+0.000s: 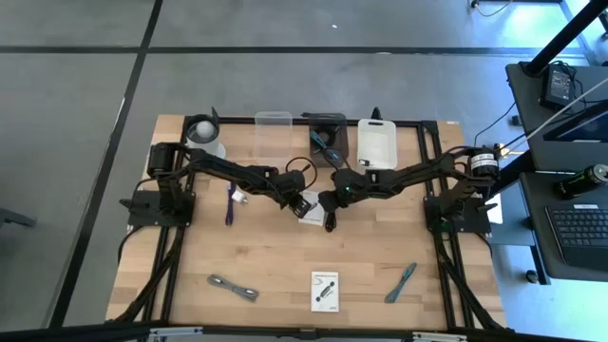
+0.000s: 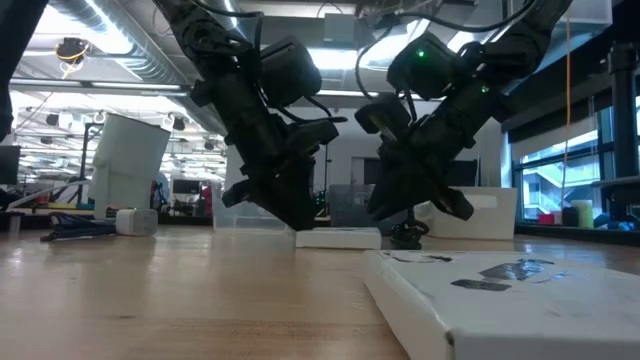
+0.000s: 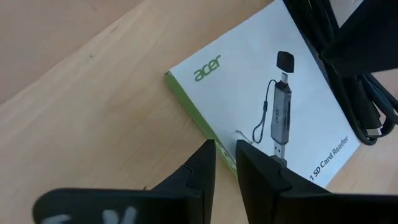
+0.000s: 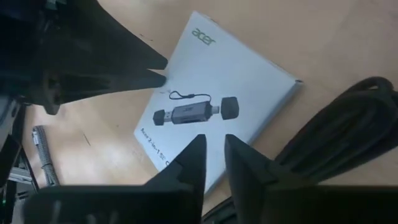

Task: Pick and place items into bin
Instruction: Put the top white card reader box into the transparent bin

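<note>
A white card with black print (image 1: 311, 215) lies flat at mid-table, with the black cable coil (image 1: 330, 224) beside it. My left gripper (image 3: 225, 157) comes down slanting on the card's green-sided edge, its fingers a narrow gap apart. My right gripper (image 4: 212, 154), fingers also narrowly apart, hovers over the card's opposite edge (image 4: 249, 134) next to the coil (image 4: 348, 130); in the low view it stands just above the card (image 2: 340, 238). A second card (image 1: 325, 291), grey strip (image 1: 233, 287), teal tool (image 1: 400, 282) and dark stick (image 1: 230, 205) lie untouched. My left gripper has the card's green-sided long edge (image 3: 205, 127) in the narrow gap between its fingers, one finger (image 3: 261, 177) over the printed face, the other (image 3: 198, 171) on the table side. It comes slanting from above and the table's left. The card stays flat on the table.
Three bins stand along the far edge: a clear one (image 1: 274, 133), a black one (image 1: 328, 140) and a white one (image 1: 376, 142). A white round object (image 1: 202, 133) sits at the far left. The near half holds only the scattered items.
</note>
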{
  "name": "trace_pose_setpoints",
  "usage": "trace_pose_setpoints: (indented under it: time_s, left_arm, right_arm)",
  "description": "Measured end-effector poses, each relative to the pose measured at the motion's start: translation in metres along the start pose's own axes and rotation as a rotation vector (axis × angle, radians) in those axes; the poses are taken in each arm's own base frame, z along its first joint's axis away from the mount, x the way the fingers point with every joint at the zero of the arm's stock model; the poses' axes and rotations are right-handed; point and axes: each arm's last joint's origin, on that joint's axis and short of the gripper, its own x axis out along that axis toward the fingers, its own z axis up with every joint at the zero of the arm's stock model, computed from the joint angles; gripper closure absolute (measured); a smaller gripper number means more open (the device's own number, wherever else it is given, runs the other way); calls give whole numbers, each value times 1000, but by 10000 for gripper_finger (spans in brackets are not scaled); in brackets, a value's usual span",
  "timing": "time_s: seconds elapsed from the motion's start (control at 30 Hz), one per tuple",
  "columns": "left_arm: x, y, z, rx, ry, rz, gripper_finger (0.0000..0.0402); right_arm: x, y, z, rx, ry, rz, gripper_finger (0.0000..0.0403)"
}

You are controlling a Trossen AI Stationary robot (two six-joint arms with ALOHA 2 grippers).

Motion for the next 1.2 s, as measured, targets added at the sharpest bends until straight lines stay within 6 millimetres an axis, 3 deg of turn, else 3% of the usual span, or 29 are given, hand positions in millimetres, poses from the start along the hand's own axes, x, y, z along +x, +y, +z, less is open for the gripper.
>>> trace_pose_setpoints:
  time_s: [0.33, 0.77, 1.2]
  left_arm:
    - [0, 2, -2, 2, 21, 22, 353]
    - [0, 3, -3, 2, 26, 31, 353]
    - [0, 5, -4, 27, 34, 48, 352]
  right_arm:
    - [-1, -1, -1, 29, 37, -6, 282]
    - [-1, -4, -3, 56, 51, -28, 280]
    - [26, -5, -3, 121, 94, -3, 280]
